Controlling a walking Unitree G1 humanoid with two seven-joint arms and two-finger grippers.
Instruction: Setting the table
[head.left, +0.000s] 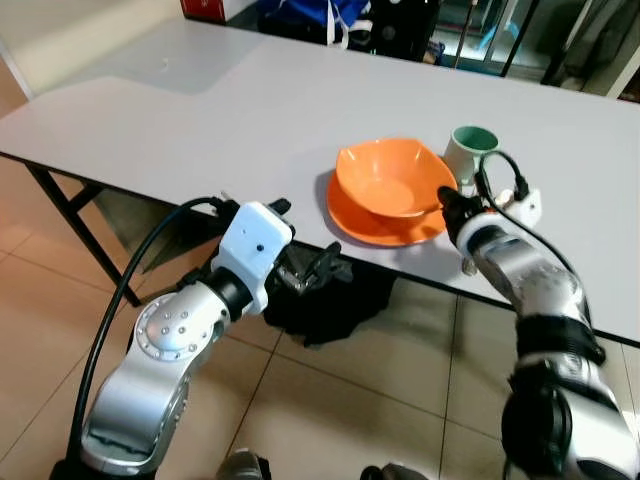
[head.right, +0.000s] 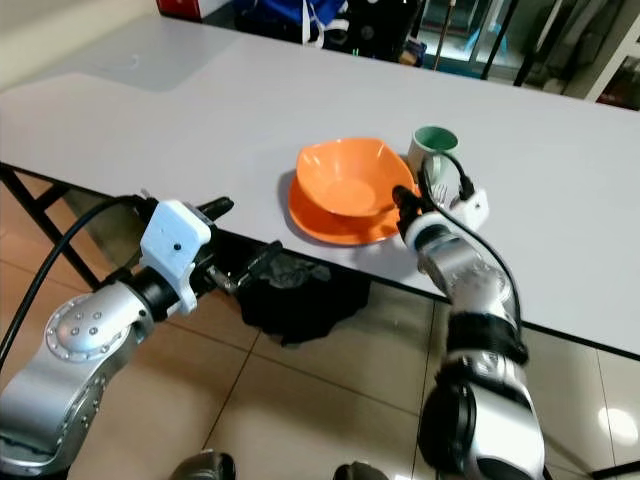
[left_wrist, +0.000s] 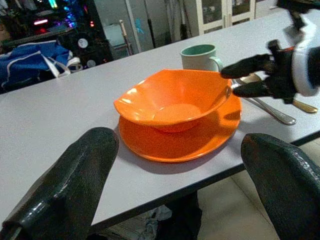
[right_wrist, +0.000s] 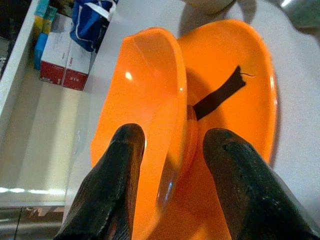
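An orange bowl (head.left: 390, 178) sits in an orange plate (head.left: 385, 228) near the front edge of the grey table (head.left: 200, 110). A white mug (head.left: 468, 150) with a green inside stands just behind them to the right. My right gripper (right_wrist: 172, 135) is open at the bowl's right rim, one finger inside the bowl and the other outside, over the plate. A black strip (right_wrist: 220, 92) lies on the plate. My left gripper (left_wrist: 177, 142) is open and empty, held slightly above and in front of the table edge, pointing at the bowl. A silver spoon (left_wrist: 270, 107) lies right of the plate.
A black bundle (head.left: 330, 300) lies on the tiled floor under the table edge. Black table legs (head.left: 70, 220) stand at the left. A red box (head.left: 205, 8) and a blue bag (head.left: 300, 15) are at the far side. The table's left half is bare.
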